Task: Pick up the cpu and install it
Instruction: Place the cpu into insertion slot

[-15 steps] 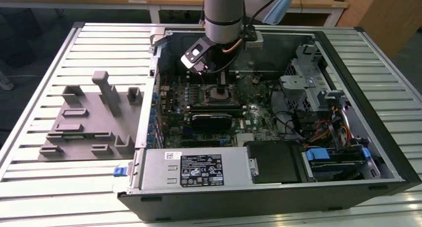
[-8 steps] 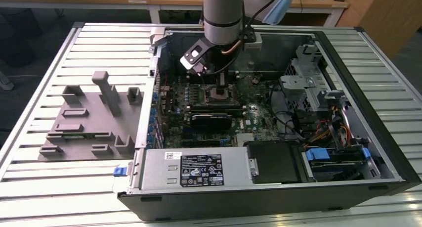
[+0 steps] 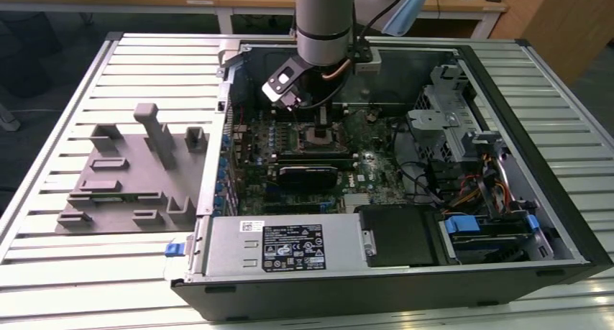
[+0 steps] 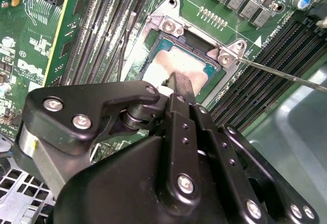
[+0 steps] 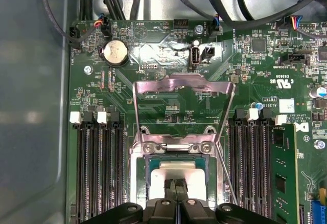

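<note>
**benchrat:** So where's it at with the install?

**socket_sam:** Honestly, looks like the placing step. The small flat square cpu with the silver-grey metal top is lying flat inside the black square socket with its metal frame. That's on the green motherboard, between the two banks of long black memory slots and away from the board's corners. The black two-finger gripper sits right over the chip's middle. Its fingers are pinched together with barely a slit between them and nothing clamped. Tips are on the lid or just off it, can't tell which.

**benchrat:** Locked down then?

**socket_sam:** Nope. The shiny steel load plate stands flipped up and the thin wire lever is unlatched. My guess: any move from here needs to be straight and gentle, no sideways drag, or the chip skids on its contacts.
</note>
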`<move>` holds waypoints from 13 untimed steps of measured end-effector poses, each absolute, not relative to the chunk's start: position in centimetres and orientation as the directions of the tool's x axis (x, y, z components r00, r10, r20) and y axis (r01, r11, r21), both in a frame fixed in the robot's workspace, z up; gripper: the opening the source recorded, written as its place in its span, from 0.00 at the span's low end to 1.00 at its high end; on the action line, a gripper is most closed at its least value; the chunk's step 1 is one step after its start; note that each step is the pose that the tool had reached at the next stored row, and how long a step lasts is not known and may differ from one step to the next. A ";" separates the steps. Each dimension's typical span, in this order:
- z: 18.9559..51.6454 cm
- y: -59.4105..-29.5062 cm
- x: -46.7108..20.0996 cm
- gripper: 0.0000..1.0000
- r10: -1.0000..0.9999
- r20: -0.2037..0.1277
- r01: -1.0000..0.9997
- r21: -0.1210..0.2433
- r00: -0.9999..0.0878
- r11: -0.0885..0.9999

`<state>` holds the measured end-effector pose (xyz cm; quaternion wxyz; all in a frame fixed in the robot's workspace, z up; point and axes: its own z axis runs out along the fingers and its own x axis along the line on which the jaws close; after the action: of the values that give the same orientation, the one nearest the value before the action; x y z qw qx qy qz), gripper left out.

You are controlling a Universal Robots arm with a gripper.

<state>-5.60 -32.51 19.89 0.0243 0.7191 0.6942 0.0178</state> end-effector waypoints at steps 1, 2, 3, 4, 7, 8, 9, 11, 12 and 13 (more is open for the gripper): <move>19.9 -32.5 -5.6 0.11 0.999 -0.008 0.998 0.060 0.035 -0.035; 19.9 -32.5 -5.6 0.11 0.999 -0.008 0.998 0.060 0.035 -0.035; 19.9 -32.5 -5.6 0.11 0.999 -0.008 0.998 0.060 0.035 -0.035; 19.9 -32.5 -5.6 0.11 0.999 -0.008 0.998 0.060 0.035 -0.035; 19.9 -32.5 -5.6 0.11 0.999 -0.008 0.998 0.060 0.035 -0.035; 19.8 -32.5 -5.6 0.11 0.999 -0.008 0.998 0.060 0.035 -0.035; 19.8 -32.5 -5.6 0.11 0.999 -0.008 0.998 0.060 0.035 -0.035; 19.8 -32.5 -5.6 0.11 0.999 -0.008 0.998 0.060 0.035 -0.035; 19.8 -32.5 -5.6 0.11 0.999 -0.008 0.998 0.060 0.035 -0.035; 19.8 -32.5 -5.6 0.11 0.999 -0.008 0.998 0.060 0.035 -0.035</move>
<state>-5.60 -32.50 19.84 0.0243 0.7191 0.6942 0.0180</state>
